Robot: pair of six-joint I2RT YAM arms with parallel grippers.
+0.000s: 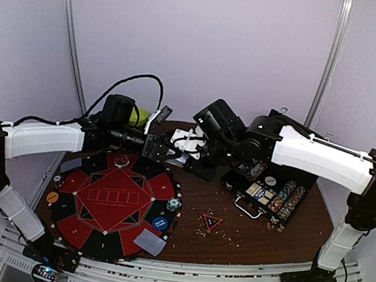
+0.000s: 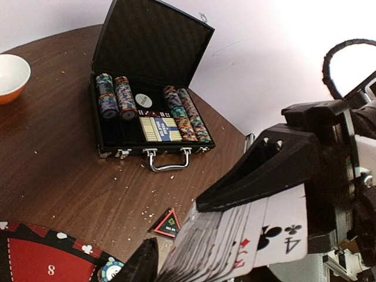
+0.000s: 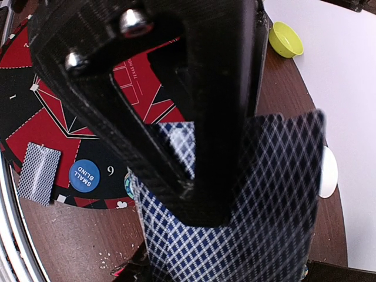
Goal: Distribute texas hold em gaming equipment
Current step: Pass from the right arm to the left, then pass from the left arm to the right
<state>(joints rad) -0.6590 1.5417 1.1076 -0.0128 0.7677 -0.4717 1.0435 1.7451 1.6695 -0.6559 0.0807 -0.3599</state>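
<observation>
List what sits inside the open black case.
Inside the case: rows of striped poker chips along both sides, with a white round button and a blue-and-yellow pack between them. Anything beneath the chips is covered.

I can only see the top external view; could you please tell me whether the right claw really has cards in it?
Observer: Yes, the right claw is clamped on blue diamond-backed cards.
Operator: Are they fanned?
Observer: Yes; the left wrist view shows their faces fanned, the four of clubs in front.
Operator: What does the blue button read?
Observer: The blue button reads small blind, in the right wrist view.
</observation>
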